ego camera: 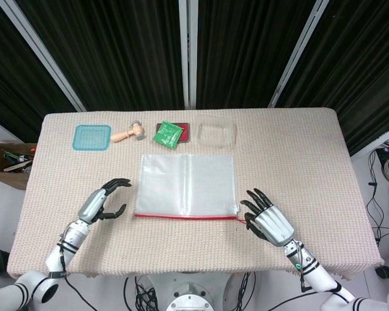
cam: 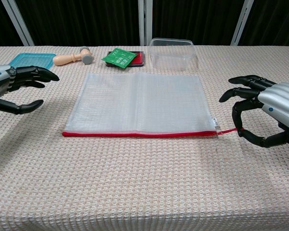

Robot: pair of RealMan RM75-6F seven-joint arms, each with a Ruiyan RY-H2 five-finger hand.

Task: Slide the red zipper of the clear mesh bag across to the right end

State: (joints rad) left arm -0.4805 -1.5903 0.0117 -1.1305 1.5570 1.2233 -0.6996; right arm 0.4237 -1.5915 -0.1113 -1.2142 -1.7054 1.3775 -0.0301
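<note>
The clear mesh bag (ego camera: 187,184) (cam: 139,103) lies flat on the table, its red zipper (ego camera: 181,216) (cam: 135,134) running along the near edge. At the bag's right corner the thin red zipper pull (cam: 225,130) (ego camera: 240,218) sticks out toward my right hand (ego camera: 269,222) (cam: 272,113). That hand pinches the pull's end between thumb and a curled finger, the other fingers spread. My left hand (ego camera: 104,204) (cam: 14,89) hovers left of the bag with its fingers apart, holding nothing and clear of the bag's left edge.
Along the far edge stand a blue lid (ego camera: 92,137) (cam: 32,60), a wooden mallet (ego camera: 128,134) (cam: 72,57), a green packet (ego camera: 168,135) (cam: 119,57) on a dark tray, and a clear plastic box (ego camera: 215,133) (cam: 172,52).
</note>
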